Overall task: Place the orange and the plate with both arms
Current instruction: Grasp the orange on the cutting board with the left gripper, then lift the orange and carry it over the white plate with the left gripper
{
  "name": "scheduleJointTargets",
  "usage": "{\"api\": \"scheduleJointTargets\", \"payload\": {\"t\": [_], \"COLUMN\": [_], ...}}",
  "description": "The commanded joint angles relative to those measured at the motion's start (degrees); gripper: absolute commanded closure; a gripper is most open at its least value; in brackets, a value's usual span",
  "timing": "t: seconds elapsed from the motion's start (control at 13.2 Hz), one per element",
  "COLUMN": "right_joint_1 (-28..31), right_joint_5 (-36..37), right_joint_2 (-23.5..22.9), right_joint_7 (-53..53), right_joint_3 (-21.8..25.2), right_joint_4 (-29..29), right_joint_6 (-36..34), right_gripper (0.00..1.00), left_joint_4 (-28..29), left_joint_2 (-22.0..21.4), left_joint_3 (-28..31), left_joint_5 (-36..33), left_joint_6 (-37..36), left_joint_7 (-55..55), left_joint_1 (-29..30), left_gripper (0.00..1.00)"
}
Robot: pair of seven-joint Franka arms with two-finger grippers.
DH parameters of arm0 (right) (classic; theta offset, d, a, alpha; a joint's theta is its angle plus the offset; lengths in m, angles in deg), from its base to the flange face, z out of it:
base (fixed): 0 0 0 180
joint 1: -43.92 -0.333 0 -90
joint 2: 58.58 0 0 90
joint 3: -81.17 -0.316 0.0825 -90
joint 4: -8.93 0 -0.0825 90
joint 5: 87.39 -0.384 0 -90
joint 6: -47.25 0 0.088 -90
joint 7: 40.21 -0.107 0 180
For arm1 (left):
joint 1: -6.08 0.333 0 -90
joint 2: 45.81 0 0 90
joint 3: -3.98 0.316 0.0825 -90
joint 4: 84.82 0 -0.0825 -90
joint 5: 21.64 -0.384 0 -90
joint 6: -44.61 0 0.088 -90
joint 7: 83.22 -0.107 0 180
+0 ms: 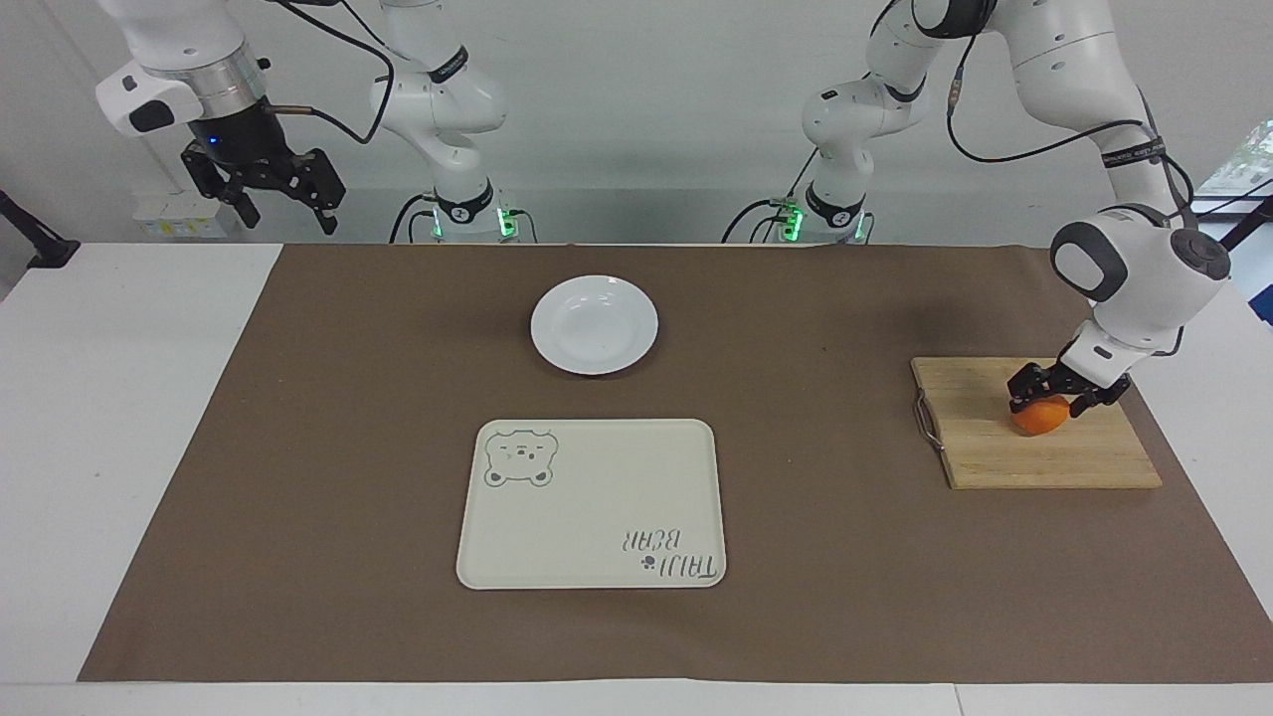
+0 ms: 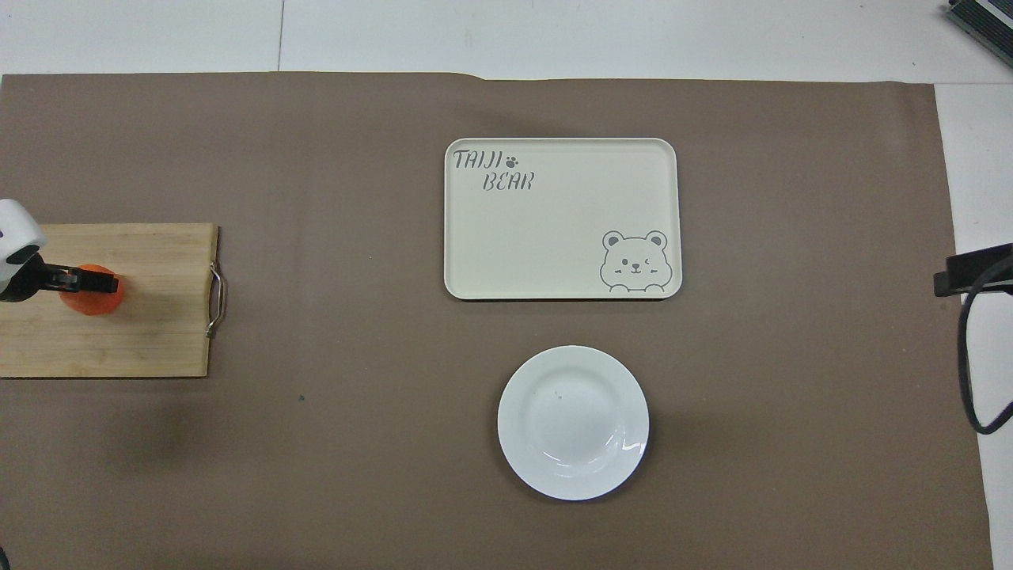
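Note:
The orange (image 1: 1041, 420) sits on a wooden cutting board (image 1: 1034, 462) at the left arm's end of the table. My left gripper (image 1: 1052, 400) is down on it, open, with one finger on each side of the orange's top. In the overhead view the left gripper (image 2: 89, 280) covers the upper part of the orange (image 2: 93, 301). The white plate (image 1: 594, 324) lies empty on the brown mat, midway between the arms' bases; it also shows in the overhead view (image 2: 573, 422). My right gripper (image 1: 283, 199) waits open, raised over the right arm's end of the table.
A cream tray with a bear print (image 1: 591, 503) lies empty on the mat, farther from the robots than the plate; it also shows in the overhead view (image 2: 562, 222). The cutting board (image 2: 134, 332) has a metal handle (image 2: 215, 299) toward the table's middle.

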Motion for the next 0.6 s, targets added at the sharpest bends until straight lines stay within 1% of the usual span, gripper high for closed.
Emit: {"api": "scheduleJointTargets", "payload": {"t": [0.0,0.08,0.15,0.3,0.45,0.53], "right_joint_1": [0.3,0.3,0.4,0.4,0.3,0.3], "right_joint_5": [0.4,0.4,0.4,0.4,0.4,0.4], "right_joint_2": [1.2,1.2,1.2,1.3,1.4,1.5], "right_joint_7": [-0.9,-0.9,-0.9,-0.8,-0.8,-0.8], "right_joint_3": [-0.2,-0.2,-0.2,-0.2,-0.2,-0.2], "right_joint_4": [-1.8,-1.8,-1.8,-1.8,-1.9,-1.9], "right_joint_6": [1.2,1.3,1.3,0.9,0.6,0.7], "right_gripper": [0.0,0.0,0.0,0.0,0.0,0.0], "left_joint_4": [1.2,0.8,0.2,0.2,0.4,0.4], "left_joint_2": [-1.0,-1.2,-1.9,-5.1,-8.2,-9.2], "left_joint_3": [-0.5,-0.5,-0.5,-0.8,-0.8,-0.8], "left_joint_5": [1.1,1.1,1.1,1.1,1.1,1.1], "left_joint_6": [1.2,0.9,0.6,0.2,-3.4,-3.8], "left_joint_7": [-1.3,-1.3,-1.4,-1.0,-0.6,-0.5], "left_joint_1": [0.9,0.8,0.4,-1.8,-6.5,-9.1], "left_gripper": [0.71,0.96,1.0,1.0,1.0,1.0]}}
